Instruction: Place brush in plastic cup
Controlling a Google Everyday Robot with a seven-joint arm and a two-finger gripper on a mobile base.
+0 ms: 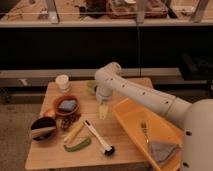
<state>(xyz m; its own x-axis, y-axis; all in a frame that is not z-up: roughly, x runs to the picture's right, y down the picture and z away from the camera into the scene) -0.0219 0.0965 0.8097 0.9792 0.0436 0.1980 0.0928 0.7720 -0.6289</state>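
Cloth 1 in tray | brush 1 | plastic cup 1 | gripper 1, spread, between them

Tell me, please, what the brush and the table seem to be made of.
The brush: probably plastic, going by its smooth white handle; the dark head looks bristly. The table: likely wood, matte, with faint plank seams. The hand hovers over the table beyond the brush.
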